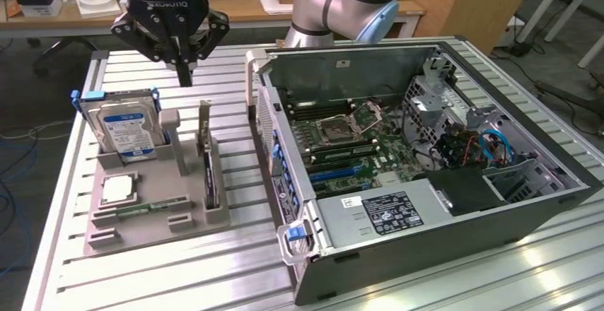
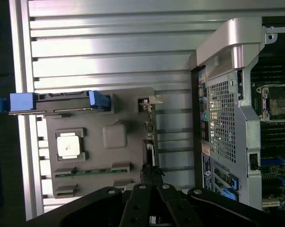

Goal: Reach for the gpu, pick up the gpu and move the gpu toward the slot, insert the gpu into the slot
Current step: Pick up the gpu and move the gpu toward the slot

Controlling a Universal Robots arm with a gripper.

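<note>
While your end effector (image 1: 185, 75) hangs in the air over the far part of the worktop (image 1: 141, 276), its fingers are pressed together and you have hold of nothing. Your graphics card (image 1: 206, 164) stands on its long edge in a groove of the grey tray (image 1: 141, 235), which lies on the worktop near the edge at the exterior view's left. You can see the card well below the fingertips, untouched, and the wrist view puts the closed fingertips in line with its thin edge. In the same tray, a hard drive (image 1: 126, 128) with a blue label stands upright on the side nearer that edge. A square processor chip (image 1: 118, 189) lies flat in its recess, and a green memory stick (image 1: 151, 205) lies toward the tray's near end. An open computer case (image 1: 425, 205) lies on its side just beside the tray, with its mainboard (image 1: 368, 148) facing up.
</note>
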